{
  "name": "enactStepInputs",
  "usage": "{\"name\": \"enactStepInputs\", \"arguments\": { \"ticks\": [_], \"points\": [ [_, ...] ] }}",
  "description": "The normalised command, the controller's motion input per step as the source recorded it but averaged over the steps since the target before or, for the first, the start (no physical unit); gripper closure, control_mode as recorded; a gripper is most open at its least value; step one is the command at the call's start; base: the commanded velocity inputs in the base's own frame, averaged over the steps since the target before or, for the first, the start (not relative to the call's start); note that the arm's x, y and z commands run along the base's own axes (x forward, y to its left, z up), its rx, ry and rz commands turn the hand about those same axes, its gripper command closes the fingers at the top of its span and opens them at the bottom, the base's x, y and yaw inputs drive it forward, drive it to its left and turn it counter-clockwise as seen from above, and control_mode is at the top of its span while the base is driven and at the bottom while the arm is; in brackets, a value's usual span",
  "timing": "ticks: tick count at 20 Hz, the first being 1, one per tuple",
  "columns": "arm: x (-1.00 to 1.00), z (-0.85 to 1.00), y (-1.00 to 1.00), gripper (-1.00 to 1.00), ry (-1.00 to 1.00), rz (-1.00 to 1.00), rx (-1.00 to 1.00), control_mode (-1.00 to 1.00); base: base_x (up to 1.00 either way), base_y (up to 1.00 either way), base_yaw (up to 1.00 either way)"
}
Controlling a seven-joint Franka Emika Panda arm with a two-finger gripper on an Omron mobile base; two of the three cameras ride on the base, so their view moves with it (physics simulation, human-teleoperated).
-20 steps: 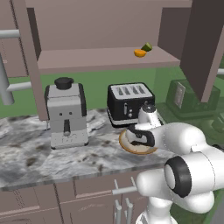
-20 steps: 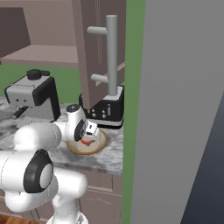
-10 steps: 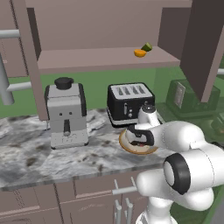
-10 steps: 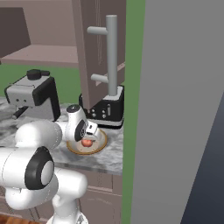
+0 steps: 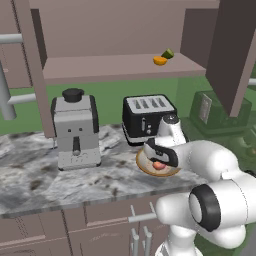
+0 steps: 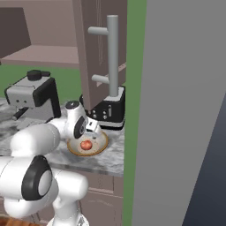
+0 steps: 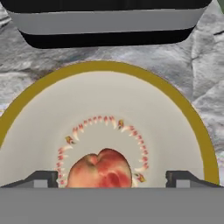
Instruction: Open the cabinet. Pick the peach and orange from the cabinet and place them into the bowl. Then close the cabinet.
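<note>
The cabinet [image 5: 115, 67] stands open, its doors [image 5: 235, 50] swung wide. On its shelf, at the right, lies the orange [image 5: 160, 60]. The peach [image 7: 99, 169] rests inside the bowl [image 7: 192, 113], on the cream inside near the middle. My gripper [image 7: 112, 177] hovers just over the bowl, open, with one fingertip on each side of the peach and a clear gap to it. From the base, the peach [image 5: 159, 165] and the bowl [image 5: 145, 169] sit on the counter in front of the toaster, under my gripper [image 5: 161, 159]. On the other side I see the peach [image 6: 86, 144] in the bowl [image 6: 100, 145].
A black toaster [image 5: 147, 117] stands right behind the bowl and a grey coffee machine [image 5: 75, 130] to its left. A dark green fruit [image 5: 168, 53] lies beside the orange. The open right door with its bar handle [image 6: 112, 57] hangs over the counter's right end.
The jaws have spread wider and the peach now lies free in the bowl between them. The arm has hardly moved.
</note>
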Motion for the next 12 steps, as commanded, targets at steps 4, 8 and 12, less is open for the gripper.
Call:
{"name": "enactStepInputs", "arguments": {
  "ticks": [4, 8, 12],
  "points": [
    [-0.23, 0.78, 0.0, -1.0, -0.19, -0.01, 0.0, -1.0, 0.0, 0.0, 0.0],
    [-0.37, 0.78, 0.0, -1.0, -0.3, 0.0, 0.0, -1.0, 0.0, 0.0, 0.0],
    [-0.42, 0.87, 0.0, -1.0, -0.35, 0.0, 0.0, -1.0, 0.0, 0.0, 0.0]
  ]
}}
